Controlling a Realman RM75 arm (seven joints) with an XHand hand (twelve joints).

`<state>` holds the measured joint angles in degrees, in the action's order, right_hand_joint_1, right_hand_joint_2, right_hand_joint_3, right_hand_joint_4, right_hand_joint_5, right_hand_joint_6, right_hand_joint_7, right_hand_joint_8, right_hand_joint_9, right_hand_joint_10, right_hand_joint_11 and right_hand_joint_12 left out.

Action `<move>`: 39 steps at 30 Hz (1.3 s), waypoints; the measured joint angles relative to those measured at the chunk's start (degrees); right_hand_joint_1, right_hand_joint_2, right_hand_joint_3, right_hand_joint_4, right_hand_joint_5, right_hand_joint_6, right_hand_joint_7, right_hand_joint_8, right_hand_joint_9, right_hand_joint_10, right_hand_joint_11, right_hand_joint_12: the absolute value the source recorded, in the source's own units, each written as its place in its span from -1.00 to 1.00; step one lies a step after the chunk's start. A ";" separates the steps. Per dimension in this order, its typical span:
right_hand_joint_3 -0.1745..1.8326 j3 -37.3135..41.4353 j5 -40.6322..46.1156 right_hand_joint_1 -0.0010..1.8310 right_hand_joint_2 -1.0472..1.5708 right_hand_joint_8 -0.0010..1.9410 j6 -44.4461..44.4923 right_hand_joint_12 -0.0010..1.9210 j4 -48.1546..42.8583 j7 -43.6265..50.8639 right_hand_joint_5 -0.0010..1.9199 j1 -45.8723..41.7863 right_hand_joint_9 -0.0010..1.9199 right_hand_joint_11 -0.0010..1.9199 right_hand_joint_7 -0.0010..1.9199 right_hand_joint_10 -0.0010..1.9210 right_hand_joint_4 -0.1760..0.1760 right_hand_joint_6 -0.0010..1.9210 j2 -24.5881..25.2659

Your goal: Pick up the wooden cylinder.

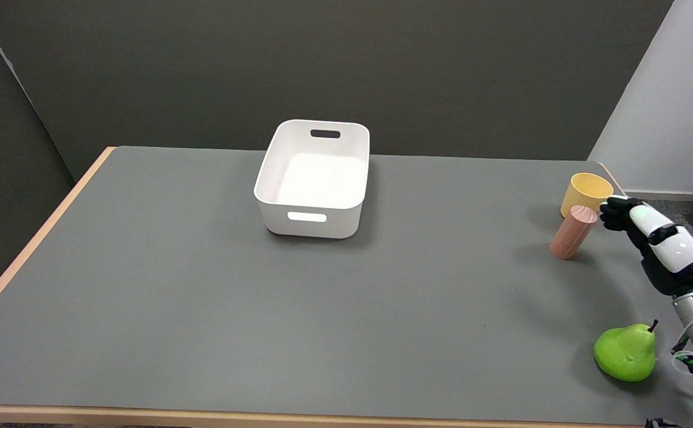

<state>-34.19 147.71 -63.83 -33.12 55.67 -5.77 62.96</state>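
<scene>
No readable text anywhere in my view.

From my station I find no lettering, label, brand mark or number on the white bin [312, 181], the yellow cup [585, 194], the wooden cylinder [572, 232], the green pear [626, 353] or the grey counter [204, 309]. My right hand [658, 244] carries a small green light near its fingertips and a green ring at the wrist, plus a tiny reddish mark on its side that is too small for me to read as any sign or word.
</scene>
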 measured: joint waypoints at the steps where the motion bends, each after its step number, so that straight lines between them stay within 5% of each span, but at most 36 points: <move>1: 0.11 -0.42 0.00 -0.63 0.36 -0.38 0.19 0.31 0.58 0.22 -0.66 0.30 -0.64 -0.87 -0.53 -0.07 -1.00 -0.28 -0.23; 3: 0.00 -1.18 -0.01 -0.58 0.40 -0.40 0.63 0.33 1.62 0.86 -0.66 0.87 -0.65 -0.88 -0.52 -0.04 -1.00 -0.28 -0.62; 6: 0.13 -2.21 -0.02 -0.62 0.36 -0.39 1.28 0.30 3.20 1.73 -0.65 1.91 -0.63 -0.86 -0.52 -0.08 -0.95 -0.29 -1.22; 10: 0.00 -3.56 -0.04 -0.53 0.39 -0.41 1.94 0.32 5.99 2.72 -0.64 3.82 -0.64 -0.86 -0.50 -0.04 -0.88 -0.27 -2.11; 39: 0.04 -13.14 -0.20 -0.37 0.35 -0.43 2.97 0.36 16.23 9.64 -0.66 12.85 -0.63 -0.80 -0.51 -0.02 -0.71 -0.36 -5.61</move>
<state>-47.32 147.51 -60.86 -16.89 65.31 7.08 57.35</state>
